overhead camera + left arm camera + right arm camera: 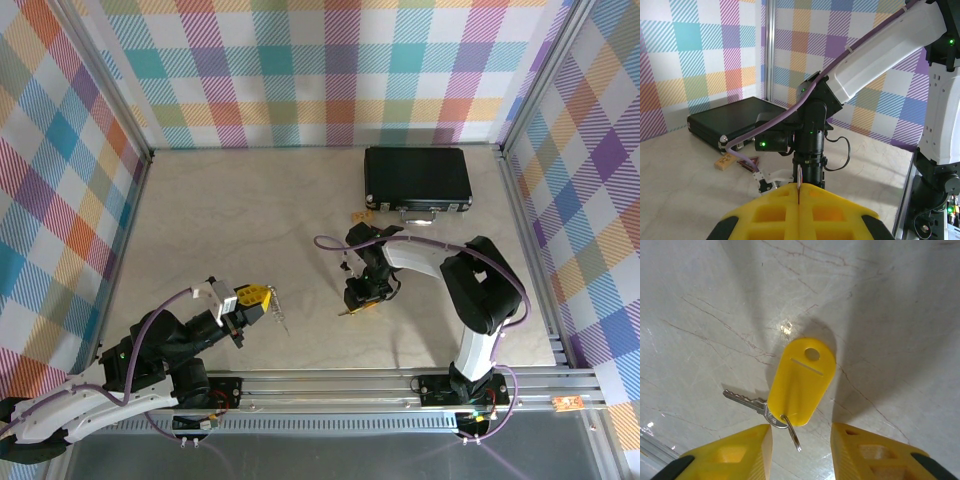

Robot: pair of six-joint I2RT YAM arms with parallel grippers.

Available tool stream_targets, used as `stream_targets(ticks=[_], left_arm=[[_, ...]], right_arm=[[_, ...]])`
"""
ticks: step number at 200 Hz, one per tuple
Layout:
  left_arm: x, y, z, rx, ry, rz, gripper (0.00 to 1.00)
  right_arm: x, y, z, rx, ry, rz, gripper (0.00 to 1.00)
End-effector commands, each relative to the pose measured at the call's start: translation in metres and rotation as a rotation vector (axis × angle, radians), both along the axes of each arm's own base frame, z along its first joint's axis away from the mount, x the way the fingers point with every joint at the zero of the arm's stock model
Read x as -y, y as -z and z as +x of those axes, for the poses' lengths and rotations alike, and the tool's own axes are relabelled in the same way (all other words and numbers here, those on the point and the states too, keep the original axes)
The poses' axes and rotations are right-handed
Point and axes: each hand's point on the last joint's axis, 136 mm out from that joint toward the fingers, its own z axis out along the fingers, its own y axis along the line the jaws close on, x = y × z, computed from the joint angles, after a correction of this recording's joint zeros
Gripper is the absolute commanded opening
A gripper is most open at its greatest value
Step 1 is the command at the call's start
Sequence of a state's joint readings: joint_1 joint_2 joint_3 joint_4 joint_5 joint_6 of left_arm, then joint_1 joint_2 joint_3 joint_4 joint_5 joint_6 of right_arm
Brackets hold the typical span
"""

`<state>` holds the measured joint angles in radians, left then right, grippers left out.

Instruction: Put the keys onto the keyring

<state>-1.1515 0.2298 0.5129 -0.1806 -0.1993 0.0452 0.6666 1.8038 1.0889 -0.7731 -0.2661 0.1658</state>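
My right tool (800,442) is hanging just above the surface (900,315) with its fingers apart, straddling the key (801,377). The key's yellow head is pointing to 1 o'clock and its silver blade to 9, while the small loop at its base is lying in the gap. My left tool (799,192) is pressing together on the keyring (279,312), which is reading as a thin edge-on sliver, its prongs too fine to make out. My right arm is hiding one corner of the black case (735,120).
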Motion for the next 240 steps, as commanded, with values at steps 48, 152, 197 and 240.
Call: stream_targets(ticks=[48, 152, 197, 240], left_arm=[[0.001, -0.014, -0.003, 0.032, 0.016, -0.041, 0.00], [0.000, -0.013, -0.001, 0.032, 0.004, -0.036, 0.00], [0.001, -0.013, -0.001, 0.031, 0.005, -0.033, 0.00], [0.001, -0.013, -0.001, 0.031, 0.003, -0.035, 0.00]], right_arm=[[-0.004, -0.007, 0.000, -0.011, -0.016, 0.029, 0.24], [-0.007, -0.014, -0.005, -0.007, -0.021, 0.074, 0.11], [-0.005, -0.017, -0.006, 0.008, -0.018, 0.079, 0.06], [-0.003, -0.022, -0.003, 0.084, 0.003, 0.095, 0.01]])
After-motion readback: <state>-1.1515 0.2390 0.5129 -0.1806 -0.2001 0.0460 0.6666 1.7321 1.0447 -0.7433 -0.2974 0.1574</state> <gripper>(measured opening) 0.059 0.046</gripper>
